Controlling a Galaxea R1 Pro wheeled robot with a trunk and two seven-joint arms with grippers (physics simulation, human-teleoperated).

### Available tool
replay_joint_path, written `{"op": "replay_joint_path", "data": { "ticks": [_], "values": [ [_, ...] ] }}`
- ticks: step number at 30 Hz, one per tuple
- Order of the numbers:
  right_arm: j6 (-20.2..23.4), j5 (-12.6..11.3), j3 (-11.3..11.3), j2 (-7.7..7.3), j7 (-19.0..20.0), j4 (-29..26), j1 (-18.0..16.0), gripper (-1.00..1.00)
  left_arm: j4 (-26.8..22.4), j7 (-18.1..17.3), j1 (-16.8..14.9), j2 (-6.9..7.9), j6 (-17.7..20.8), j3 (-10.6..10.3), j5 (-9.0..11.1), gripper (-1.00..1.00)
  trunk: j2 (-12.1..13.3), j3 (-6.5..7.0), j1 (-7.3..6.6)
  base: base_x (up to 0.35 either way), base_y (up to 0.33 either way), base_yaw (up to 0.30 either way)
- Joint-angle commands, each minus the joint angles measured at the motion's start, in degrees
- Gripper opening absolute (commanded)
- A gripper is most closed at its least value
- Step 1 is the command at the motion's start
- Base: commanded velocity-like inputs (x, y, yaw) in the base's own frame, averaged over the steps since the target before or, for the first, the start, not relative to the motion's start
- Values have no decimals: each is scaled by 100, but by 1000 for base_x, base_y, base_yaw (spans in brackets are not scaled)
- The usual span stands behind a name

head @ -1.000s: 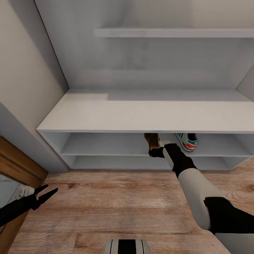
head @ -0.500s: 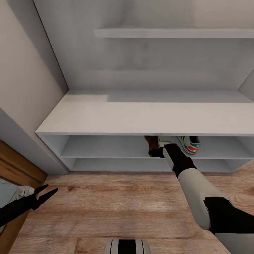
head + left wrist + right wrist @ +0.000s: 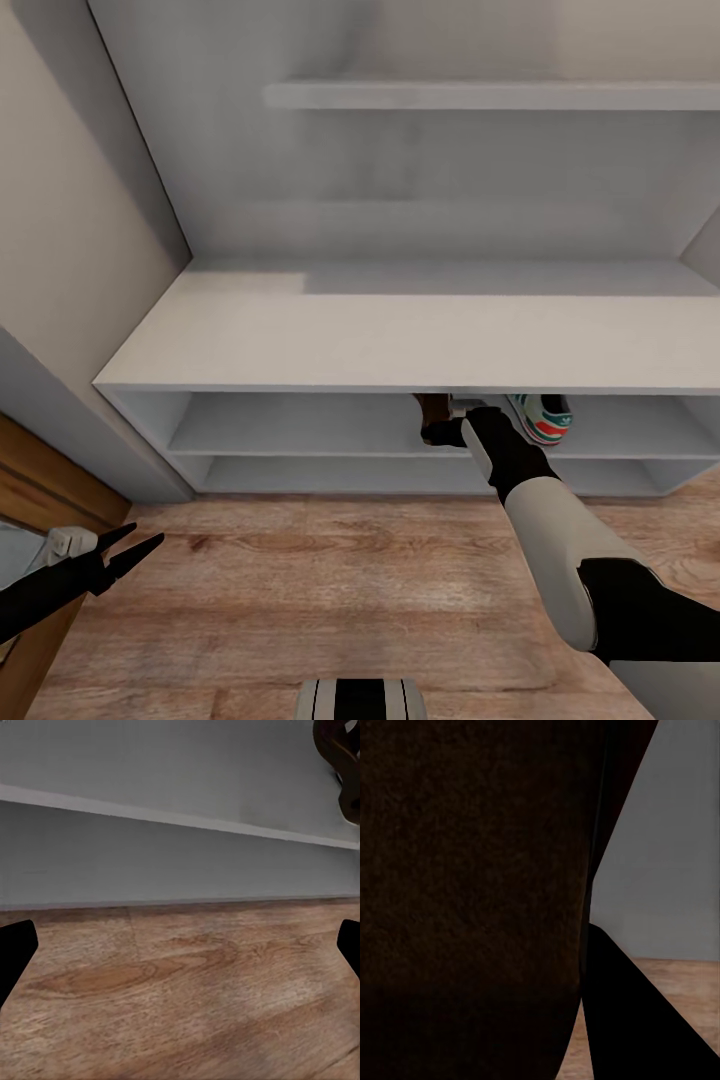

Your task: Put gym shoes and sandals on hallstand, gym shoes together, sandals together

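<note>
A dark brown sandal (image 3: 432,416) hangs at the front of the hallstand's (image 3: 380,335) upper low shelf, just under the bench top. My right gripper (image 3: 457,409) is shut on it. In the right wrist view the sandal (image 3: 472,885) is pressed close against a black finger (image 3: 630,1020). Right of the gripper, one gym shoe (image 3: 544,416) with green stripes stands on the same shelf, its top hidden by the bench edge. My left gripper (image 3: 146,536) hovers open over the corridor floor (image 3: 330,570) at the lower left. The sandal (image 3: 341,765) also shows in the left wrist view.
A beige wall and a grey corner post run along the left, with a brown wooden door frame (image 3: 40,470) beside my left arm. A staggered upper shelf (image 3: 490,95) juts out above the bench. My base (image 3: 360,700) sits at the bottom edge.
The whole picture has shifted slightly, so the head camera moved; the bench edge now covers more of the sandal and the gym shoe. Both arms hold about the same pose.
</note>
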Motion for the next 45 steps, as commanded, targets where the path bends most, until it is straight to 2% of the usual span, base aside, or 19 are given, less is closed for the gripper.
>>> {"op": "replay_joint_path", "data": {
  "ticks": [1, 20, 21, 35, 45],
  "values": [
    [0, -17, 0, -1, -11, 0, 0, -100, 0, 0, 0, 0, 1, 0, 0, 100, 0, 0, 0, 9, 0, 0],
    [0, -10, 0, -3, -9, 0, 0, -100, 0, 0, 0, 0, 0, 0, 1, 100, 0, 0, 0, 49, 17, 0],
    [0, -9, 0, -4, -9, 0, 0, 100, 0, 0, 0, 0, -2, 0, 1, 100, 0, 0, 0, 3, 2, 0],
    [-1, -10, 0, 1, -7, 0, 0, 100, 0, 0, 0, -1, 1, 0, 0, 100, 0, 0, 0, -9, 0, 0],
    [0, -13, 0, 0, -9, 0, 0, 100, 0, 0, 0, -4, -1, 0, 0, 100, 0, 0, 0, -278, 0, 0]
  ]
}}
